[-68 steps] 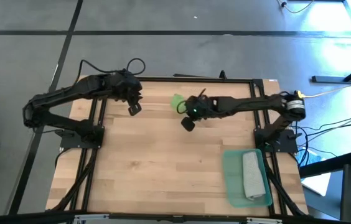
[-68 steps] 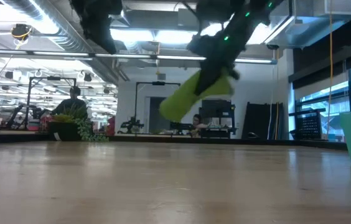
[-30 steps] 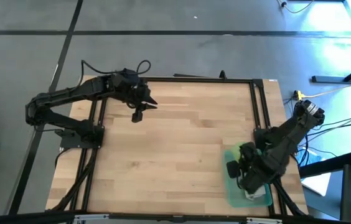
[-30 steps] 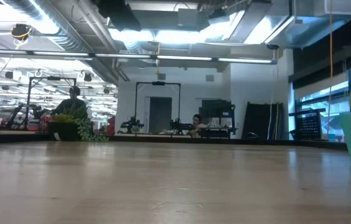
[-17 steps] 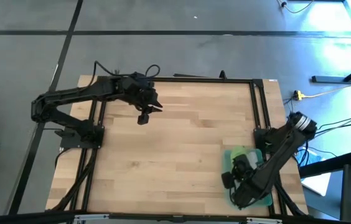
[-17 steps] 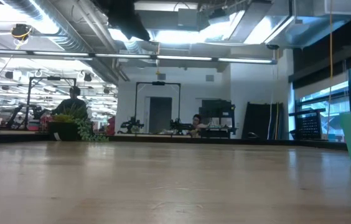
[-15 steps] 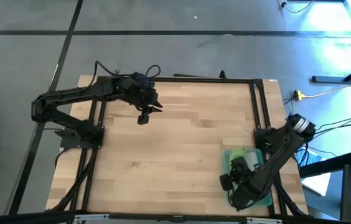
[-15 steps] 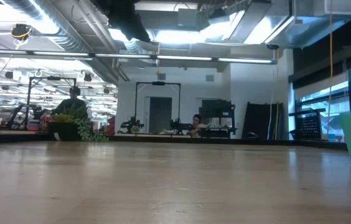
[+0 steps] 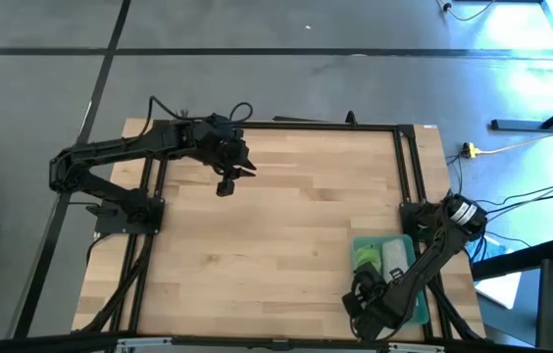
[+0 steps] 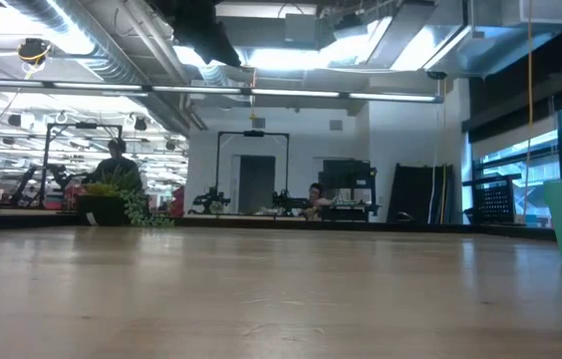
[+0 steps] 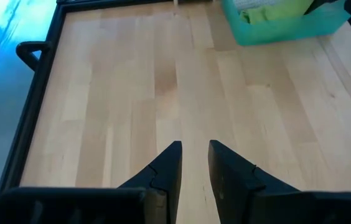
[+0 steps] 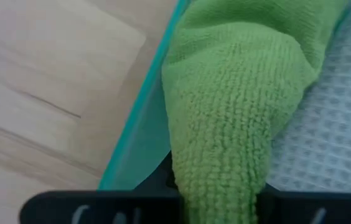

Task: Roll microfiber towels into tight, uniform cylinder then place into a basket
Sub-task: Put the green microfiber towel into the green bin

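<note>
Right gripper (image 9: 365, 299): closed on the bright green microfiber towel roll (image 12: 231, 106), at the near-right.
Towel position: lies lengthwise in the translucent teal plastic basket (image 9: 363, 242), beside the light grey rolled towel (image 9: 395, 257).
Left gripper (image 9: 226, 181): slightly parted, empty, far-left.

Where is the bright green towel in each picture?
High view: green towel, in the teal basket, near-right corner.
Low view: not visible; only the basket wall, far right.
Left wrist view: top, inside the basket.
Right wrist view: centre, beside the grey towel.
Shared landmark: the basket.
</note>
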